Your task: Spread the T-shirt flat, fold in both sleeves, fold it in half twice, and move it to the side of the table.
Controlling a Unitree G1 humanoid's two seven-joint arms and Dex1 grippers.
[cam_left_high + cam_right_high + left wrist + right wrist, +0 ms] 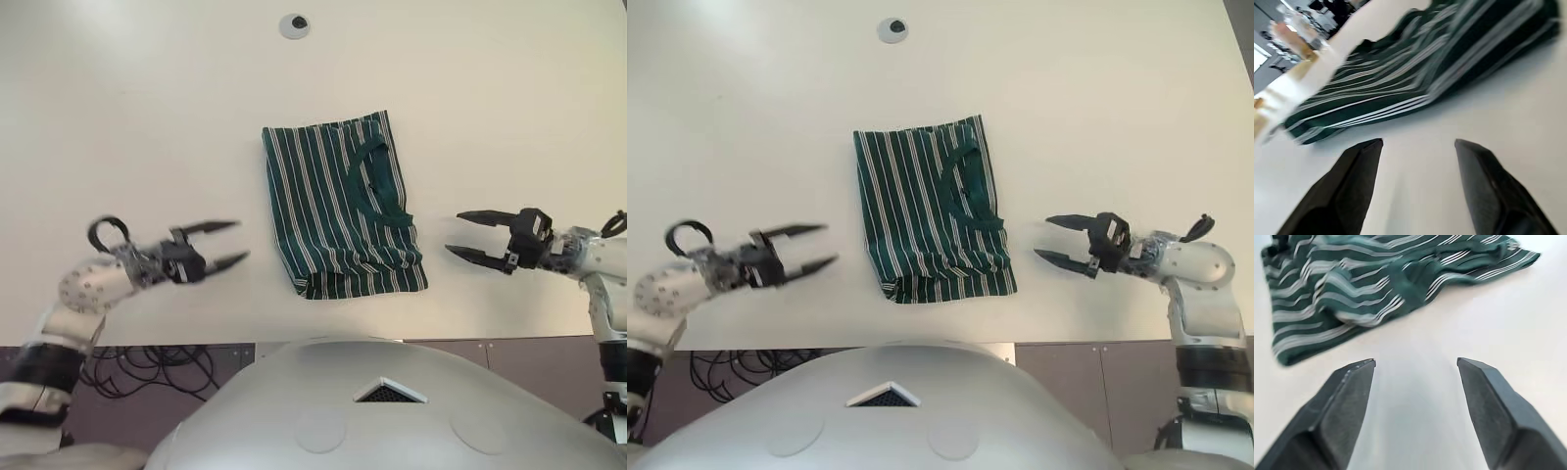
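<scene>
Left gripper (242, 241), right gripper (453, 232) agape, flanking folded T-shirt (333, 206) edges

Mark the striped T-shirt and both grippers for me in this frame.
T-shirt (333, 211), left eye view, middle of the folded striped cloth.
left gripper (241, 241), left eye view, midway between its open fingertips.
right gripper (454, 232), left eye view, midway between its open fingertips.
</scene>
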